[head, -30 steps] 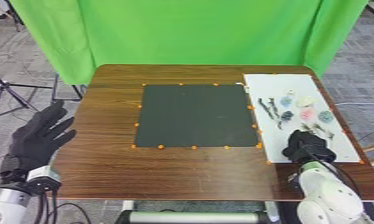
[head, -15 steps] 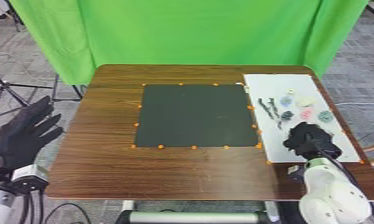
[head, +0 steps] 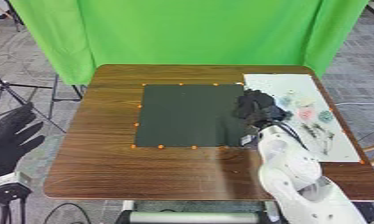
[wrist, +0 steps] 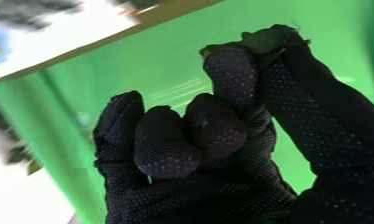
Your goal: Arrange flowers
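Your right hand (head: 254,106) is above the line where the dark mat (head: 179,115) and the white board (head: 342,150) come near each other; I cannot tell how high it is. In the right wrist view, this hand (wrist: 201,195) pinches a small dark green piece (wrist: 265,41) between the tip of its thumb (wrist: 312,110) and the tip of one finger. What kind of plant the piece is, I cannot tell. The other fingers (wrist: 168,150) are bent in toward the palm.

Your left hand (head: 6,142) is beside the left edge of the table (head: 95,170), outside it, and its fingers are spread apart.

On the white board, to the right of your right hand, you have a cream flower (head: 304,101), a pink flower (head: 307,114) just nearer to you, and a grey-green flower (head: 326,116) beside the pink one. A pale blue flower (head: 286,101) is between your right hand and the cream one. Some thin dark sprigs (head: 318,131) lie nearer to you than the pink flower.

Small orange dots (head: 160,146) are along the border of the dark mat. Behind the table hangs a green cloth (head: 201,35).
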### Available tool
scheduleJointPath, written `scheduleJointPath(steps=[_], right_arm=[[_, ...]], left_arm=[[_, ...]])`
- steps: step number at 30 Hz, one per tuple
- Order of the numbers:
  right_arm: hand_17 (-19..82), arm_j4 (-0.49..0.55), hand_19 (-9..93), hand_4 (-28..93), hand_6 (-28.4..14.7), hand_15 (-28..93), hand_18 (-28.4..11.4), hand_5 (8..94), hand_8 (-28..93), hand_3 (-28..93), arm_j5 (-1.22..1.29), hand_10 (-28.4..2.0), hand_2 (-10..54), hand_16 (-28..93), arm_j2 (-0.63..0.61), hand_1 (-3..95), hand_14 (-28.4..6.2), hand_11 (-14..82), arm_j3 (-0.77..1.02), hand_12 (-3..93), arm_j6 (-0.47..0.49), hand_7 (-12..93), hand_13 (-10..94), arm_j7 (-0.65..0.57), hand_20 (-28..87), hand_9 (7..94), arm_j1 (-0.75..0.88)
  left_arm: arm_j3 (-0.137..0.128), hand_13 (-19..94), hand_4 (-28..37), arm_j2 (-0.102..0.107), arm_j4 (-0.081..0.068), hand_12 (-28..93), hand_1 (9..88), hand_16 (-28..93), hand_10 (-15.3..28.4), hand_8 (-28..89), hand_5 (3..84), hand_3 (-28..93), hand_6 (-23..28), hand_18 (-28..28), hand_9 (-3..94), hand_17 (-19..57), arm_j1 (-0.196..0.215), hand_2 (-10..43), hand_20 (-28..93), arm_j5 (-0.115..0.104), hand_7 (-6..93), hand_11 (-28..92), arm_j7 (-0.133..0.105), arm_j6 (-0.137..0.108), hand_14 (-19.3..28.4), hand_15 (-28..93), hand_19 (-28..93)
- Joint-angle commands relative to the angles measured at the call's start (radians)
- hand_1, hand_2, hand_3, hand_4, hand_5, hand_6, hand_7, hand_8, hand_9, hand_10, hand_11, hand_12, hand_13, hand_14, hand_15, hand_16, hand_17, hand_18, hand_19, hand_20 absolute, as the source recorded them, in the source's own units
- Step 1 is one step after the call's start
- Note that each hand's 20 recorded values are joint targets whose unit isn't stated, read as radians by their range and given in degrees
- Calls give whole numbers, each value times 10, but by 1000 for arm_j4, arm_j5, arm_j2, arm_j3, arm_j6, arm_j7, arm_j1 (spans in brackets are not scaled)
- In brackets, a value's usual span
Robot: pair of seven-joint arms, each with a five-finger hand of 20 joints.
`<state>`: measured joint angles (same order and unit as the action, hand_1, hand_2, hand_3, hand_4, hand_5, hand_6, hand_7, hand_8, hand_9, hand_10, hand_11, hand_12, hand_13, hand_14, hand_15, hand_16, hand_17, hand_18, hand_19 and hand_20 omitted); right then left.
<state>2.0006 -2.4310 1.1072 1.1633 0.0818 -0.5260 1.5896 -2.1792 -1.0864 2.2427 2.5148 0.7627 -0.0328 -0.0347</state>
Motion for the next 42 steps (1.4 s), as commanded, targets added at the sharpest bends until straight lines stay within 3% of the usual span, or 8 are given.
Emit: scheduleJointPath(steps=[1, 4, 8, 12, 15, 24, 34, 42], right_arm=[[269, -94, 817, -225, 0, 909, -226, 681, 238, 870, -109, -104, -95, 392, 211, 416, -117, 702, -191, 579, 80, 617, 686, 0, 491, 739, -96], [272, -111, 821, -215, -1, 909, -229, 682, 240, 870, -120, -105, -95, 392, 259, 413, -117, 699, -223, 585, 129, 615, 688, -5, 490, 740, -94], [275, -152, 824, -203, -2, 909, -231, 683, 244, 866, -156, -106, -95, 392, 322, 410, -117, 697, -254, 587, 134, 614, 693, -2, 489, 742, -89], [276, -205, 828, -198, -3, 910, -233, 686, 247, 862, -209, -107, -95, 394, 383, 410, -118, 699, -270, 582, 146, 613, 694, 4, 487, 745, -85], [277, -248, 830, -193, -2, 911, -234, 686, 250, 860, -242, -108, -95, 395, 415, 410, -118, 701, -276, 579, 140, 612, 694, 2, 486, 746, -81], [282, -358, 837, -184, 0, 915, -236, 686, 253, 856, -329, -108, -95, 396, 484, 408, -117, 709, -277, 572, 142, 616, 700, -18, 483, 748, -75], [282, -373, 840, -191, -1, 915, -236, 685, 249, 855, -344, -107, -95, 400, 502, 409, -116, 709, -298, 572, 81, 618, 699, 20, 481, 746, -55], [284, -415, 841, -193, 1, 914, -236, 685, 244, 856, -367, -106, -95, 397, 528, 409, -114, 710, -287, 567, 56, 619, 701, 18, 480, 748, -56]], left_arm=[[-3, 136, -283, -15, 15, 198, 192, 76, 88, -101, 208, 701, 9, 183, 165, -109, 27, -28, 90, -3, 207, 116, -23, 21, 109, 150, 374], [14, 136, -283, 0, 13, 199, 193, 77, 87, -102, 208, 702, 8, 183, 167, -108, 7, -30, 90, -4, 209, 115, -27, 23, 108, 148, 372], [41, 137, -283, 13, 7, 199, 193, 78, 88, -103, 209, 703, 8, 183, 168, -109, -20, -32, 91, -3, 210, 115, -20, 30, 108, 144, 370], [61, 138, -283, 39, 1, 199, 194, 80, 86, -104, 209, 704, 7, 182, 168, -108, -42, -33, 92, 4, 211, 113, -13, 30, 107, 141, 367], [86, 138, -283, 63, -10, 199, 194, 81, 87, -104, 210, 704, 7, 182, 169, -108, -79, -34, 92, 16, 210, 112, -8, 36, 107, 139, 366], [154, 138, -283, 121, -45, 201, 195, 84, 87, -105, 210, 705, 7, 181, 169, -108, -174, -34, 95, 10, 212, 112, 25, 54, 106, 138, 363], [167, 138, -283, 127, -50, 201, 198, 85, 87, -105, 210, 703, 8, 182, 170, -108, -187, -32, 95, 8, 209, 113, 36, 61, 107, 139, 363], [189, 138, -283, 137, -64, 201, 198, 85, 87, -104, 211, 703, 8, 182, 169, -108, -217, -32, 96, 9, 209, 113, 42, 74, 107, 139, 364]])
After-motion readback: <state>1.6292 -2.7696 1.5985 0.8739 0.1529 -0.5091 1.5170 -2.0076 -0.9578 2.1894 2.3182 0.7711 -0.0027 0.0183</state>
